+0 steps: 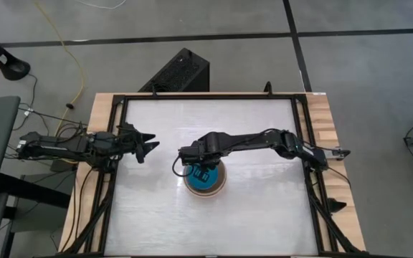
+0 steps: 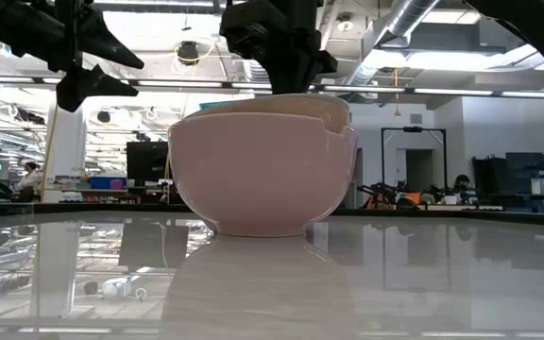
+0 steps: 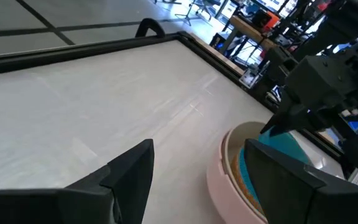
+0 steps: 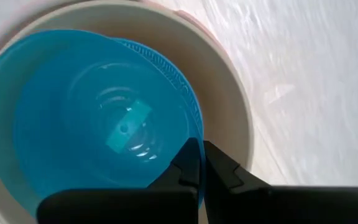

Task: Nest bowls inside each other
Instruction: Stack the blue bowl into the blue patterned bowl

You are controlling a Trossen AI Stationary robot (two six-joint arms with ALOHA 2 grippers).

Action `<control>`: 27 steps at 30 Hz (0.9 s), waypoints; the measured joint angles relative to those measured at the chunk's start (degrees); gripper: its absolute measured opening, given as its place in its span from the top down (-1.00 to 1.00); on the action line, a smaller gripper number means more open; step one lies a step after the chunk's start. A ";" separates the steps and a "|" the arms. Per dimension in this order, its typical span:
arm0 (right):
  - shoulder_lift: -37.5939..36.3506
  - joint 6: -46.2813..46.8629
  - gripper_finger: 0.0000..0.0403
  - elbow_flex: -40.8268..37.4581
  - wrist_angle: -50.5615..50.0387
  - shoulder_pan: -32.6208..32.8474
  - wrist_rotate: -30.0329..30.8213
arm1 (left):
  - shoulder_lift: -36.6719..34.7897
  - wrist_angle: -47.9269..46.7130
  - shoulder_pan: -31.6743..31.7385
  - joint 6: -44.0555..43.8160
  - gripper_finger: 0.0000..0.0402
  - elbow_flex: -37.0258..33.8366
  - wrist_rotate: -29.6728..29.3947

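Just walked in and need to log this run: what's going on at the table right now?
The bowls are already gathered into one stack mid-table: a salmon-pink outer bowl, a cream one inside it, and blue bowls innermost. The right gripper is over the stack, shut on the rim of the top blue bowl, which sits tilted rather than fully seated. The left gripper waits open beside the stack, holding nothing.
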 joint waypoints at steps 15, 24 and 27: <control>-0.01 1.20 0.85 0.00 0.67 -0.04 0.74 | 0.00 -1.40 0.00 -0.28 -0.18 0.00 0.02; -0.10 2.55 0.87 -4.15 0.67 1.59 2.55 | 0.01 -1.42 0.00 -0.38 -0.18 0.00 0.98; -0.23 2.89 0.86 -5.49 1.56 2.20 2.50 | 0.02 -1.51 0.02 -0.43 -0.18 0.00 1.01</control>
